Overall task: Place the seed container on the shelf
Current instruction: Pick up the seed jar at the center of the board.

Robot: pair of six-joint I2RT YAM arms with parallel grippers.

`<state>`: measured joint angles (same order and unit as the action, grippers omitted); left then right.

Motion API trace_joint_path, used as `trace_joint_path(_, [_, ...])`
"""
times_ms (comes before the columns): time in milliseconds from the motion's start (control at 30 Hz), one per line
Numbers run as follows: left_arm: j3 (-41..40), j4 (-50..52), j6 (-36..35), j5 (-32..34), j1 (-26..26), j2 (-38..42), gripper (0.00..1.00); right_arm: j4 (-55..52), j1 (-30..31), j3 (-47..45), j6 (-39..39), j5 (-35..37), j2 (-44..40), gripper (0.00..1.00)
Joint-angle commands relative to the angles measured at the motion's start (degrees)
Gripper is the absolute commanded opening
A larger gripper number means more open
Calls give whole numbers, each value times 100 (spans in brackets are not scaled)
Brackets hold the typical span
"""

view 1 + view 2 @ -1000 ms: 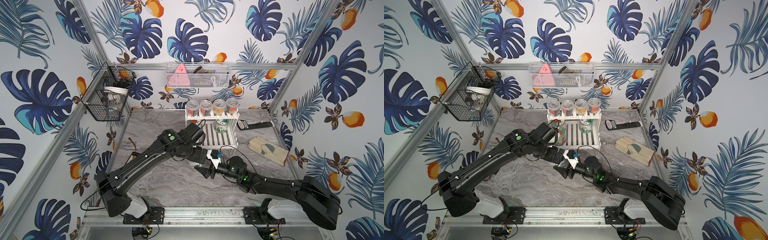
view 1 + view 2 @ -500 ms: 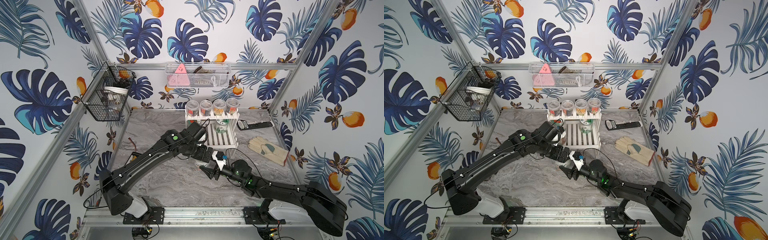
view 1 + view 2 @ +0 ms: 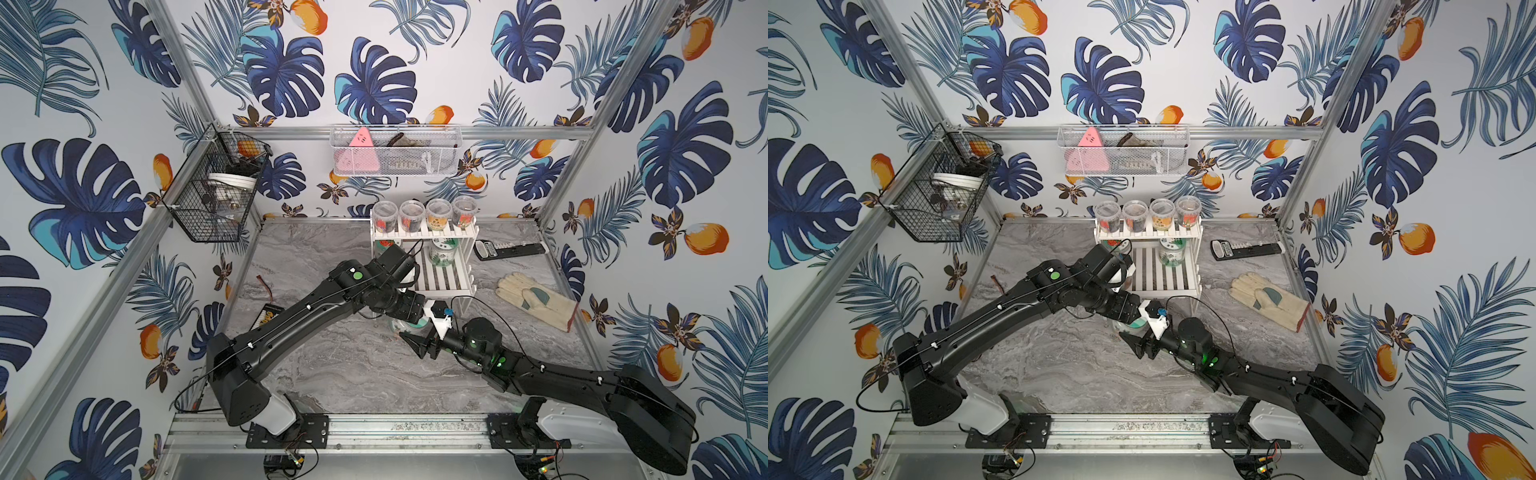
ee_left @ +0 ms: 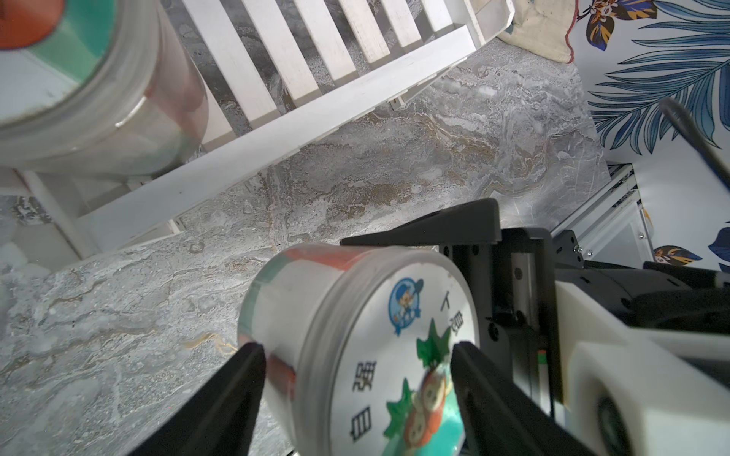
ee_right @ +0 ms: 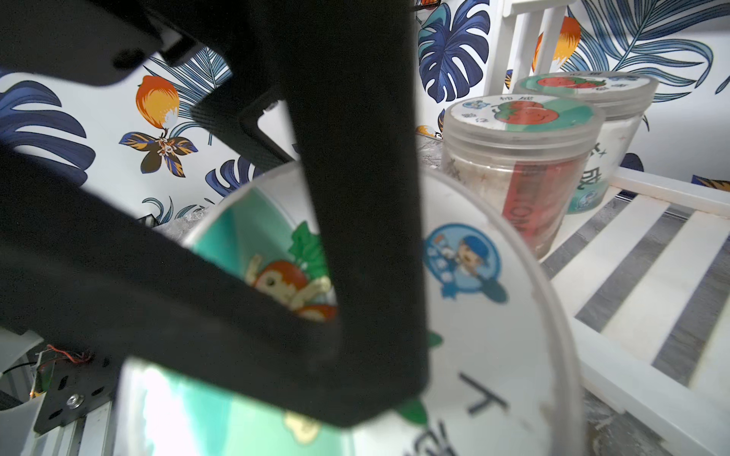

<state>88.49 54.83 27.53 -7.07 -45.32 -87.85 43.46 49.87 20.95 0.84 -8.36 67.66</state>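
the seed container [image 4: 379,339], a clear round plastic jar with a white lid printed with green leaves and orange cartoon fruit, is between the 2 arms, just in front of the small white slatted 2-tier shelf [image 3: 442,279] and not on it. it is tilted, with its lid toward the left wrist camera, above the grey marbled tabletop [image 3: 353,374]. whether its base touches the tabletop cannot be told.

the left gripper [image 4: 355,349] is clamped on it: 1 black finger [image 4: 237,387] presses the jar wall and the other lies against the lid rim on the far side. the right gripper [image 3: 413,335] reaches the jar from the opposite side. 1 of its fingers shows just behind the jar in the left wrist view, but whether its jaws grip or stand clear cannot be told. in the right wrist view the lid [image 5: 474,316] fills much of the frame, crossed by black gripper parts.

in both top views 4 clear jars [image 3: 411,214] stand in a row on the shelf's upper tier. 3 more lidded jars [image 5: 521,158] stand on the lower slats. on the right arm's side of the shelf, a cream work glove [image 3: 536,301] and a black handheld device [image 3: 509,249] with keys lie on the tabletop.
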Motion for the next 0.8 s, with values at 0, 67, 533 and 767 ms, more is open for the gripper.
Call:
trace_joint_path(0, [-42, -16, 163, -586, -24, 1, 81, 641, 6, 142, 61, 141, -25, 80])
trace_joint_path(67, [-76, -15, 190, -540, -21, 25, 82, 604, 6, 131, 91, 156, -66, 77])
trace_joint_path(533, [-32, -376, 426, -18, 6, 273, 98, 157, -84, -223, 41, 548, -415, 75])
trace_joint_path(767, [-426, -911, 531, 486, 14, 966, 99, -1085, -400, -79, 97, 1127, -948, 76])
